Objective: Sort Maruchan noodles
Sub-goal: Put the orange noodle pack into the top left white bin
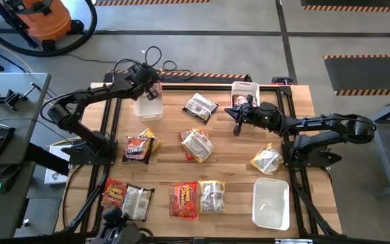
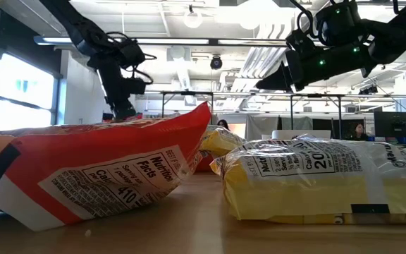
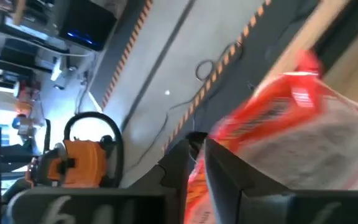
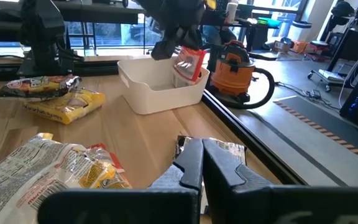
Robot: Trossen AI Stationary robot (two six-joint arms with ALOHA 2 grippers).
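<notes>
My left gripper (image 1: 152,89) hangs over the white bin (image 1: 147,105) at the table's far left, shut on a red-orange noodle packet (image 4: 188,64). My right gripper (image 1: 230,113) hovers shut and empty above the table's far middle, beside a second white bin (image 1: 244,91). Other noodle packets lie flat on the wood: a dark brown-silver one (image 1: 200,106), another dark one (image 1: 139,148), yellow-white ones (image 1: 197,144) (image 1: 266,160), and several along the near edge (image 1: 184,200). My left gripper pinches the red-orange packet between its two fingers at one crinkled edge (image 3: 199,180). The fingers slant down from the table's left side. The packet hangs below them inside the bin's walls (image 4: 185,74); whether its lower end rests on the bin floor I cannot tell.
A third white bin (image 1: 271,202) stands at the near right. In the low view a red-orange packet (image 2: 97,176) and a yellow one (image 2: 316,180) fill the foreground. An orange shop vacuum (image 1: 42,20) stands on the floor beyond the far left corner.
</notes>
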